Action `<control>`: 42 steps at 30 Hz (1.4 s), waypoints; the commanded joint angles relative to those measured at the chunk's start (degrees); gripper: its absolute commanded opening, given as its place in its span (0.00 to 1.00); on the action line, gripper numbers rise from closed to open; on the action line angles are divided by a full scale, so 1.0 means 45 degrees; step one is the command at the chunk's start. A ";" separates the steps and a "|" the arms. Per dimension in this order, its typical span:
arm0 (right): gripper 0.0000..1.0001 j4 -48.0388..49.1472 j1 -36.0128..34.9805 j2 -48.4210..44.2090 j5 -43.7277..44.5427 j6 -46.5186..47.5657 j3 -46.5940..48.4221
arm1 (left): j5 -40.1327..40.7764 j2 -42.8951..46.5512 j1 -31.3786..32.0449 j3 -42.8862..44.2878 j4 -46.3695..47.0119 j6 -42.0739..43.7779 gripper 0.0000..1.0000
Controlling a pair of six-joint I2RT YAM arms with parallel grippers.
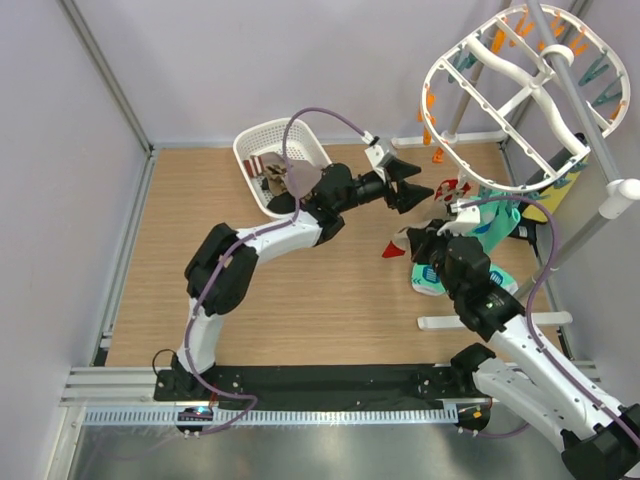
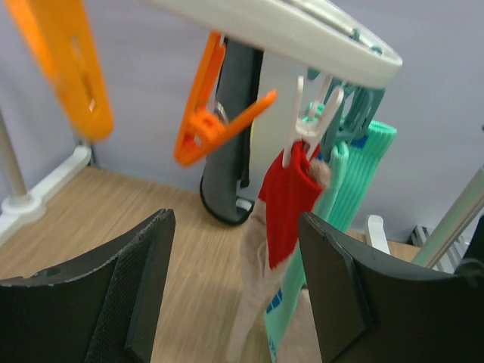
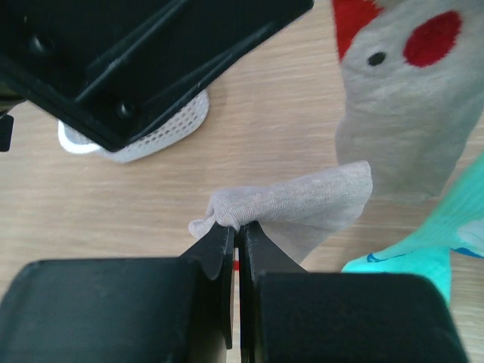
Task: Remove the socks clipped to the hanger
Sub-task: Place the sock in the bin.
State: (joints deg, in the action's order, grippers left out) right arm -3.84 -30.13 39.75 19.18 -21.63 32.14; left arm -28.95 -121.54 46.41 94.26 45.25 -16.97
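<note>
Pinching a fold of the beige sock between fingers pressed tightly together, the right gripper sits well above the wooden table. To the right of the fingers another beige sock hangs, with a red patch and a red spot. A teal sock shows just beside it at the lower right.

In the top view this gripper is below the near left part of the hanger, which is tilted above the far right of the table on a metal stand.

Just to the far left of it, the left gripper has its fingers spread wide with nothing between them, and it points towards the hanging socks. Beyond its fingers, red fabric is clipped in a white peg under the hanger's rim, with beige cloth trailing down below it. Whether that is the same sock the right gripper holds cannot be told. Teal socks hang just behind on the right, and a stiff black object stands to the left behind an orange peg.

A white basket stands at the far left, beside the left arm.
</note>
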 commanded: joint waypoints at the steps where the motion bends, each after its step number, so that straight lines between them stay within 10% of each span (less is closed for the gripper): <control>1: 0.01 -0.0960 0.0016 0.0539 -0.1913 -0.0311 0.1331 | 0.1568 0.2200 -0.0196 -0.1567 0.1291 -0.0076 0.71; 10: 0.01 -0.1512 -0.0803 0.3683 -0.2660 -0.0838 0.5095 | 0.5994 0.7101 -0.1932 -0.4520 -0.3486 -0.0547 0.75; 19: 0.01 0.0146 -0.1116 1.0751 -0.2640 -0.0800 1.1615 | 1.3299 1.0795 -0.2990 -0.3818 -0.9955 0.0744 0.83; 24: 0.02 0.0112 -0.1488 1.4793 -0.2388 -0.0701 1.5351 | 1.4147 1.1772 -0.3029 -0.4576 -1.0936 0.0861 0.83; 28: 0.50 -0.2576 -0.1741 1.8231 -0.2332 -0.1016 1.9079 | 1.3508 1.2319 -0.3048 -0.4871 -1.1461 0.0568 0.83; 33: 0.74 -0.3599 -0.2151 1.6601 -0.1138 -0.0702 1.8309 | 1.1418 1.2418 -0.3048 -0.4268 -1.2048 0.0920 0.82; 42: 0.79 -0.5631 -0.3343 0.7980 0.1882 -0.0915 1.1127 | 0.7490 1.1815 -0.2641 -0.3176 -1.2088 0.0080 0.80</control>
State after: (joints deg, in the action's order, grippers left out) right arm -26.39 -43.62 90.30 18.70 -24.25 88.92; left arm 13.47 -67.33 33.17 75.66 -9.63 -15.16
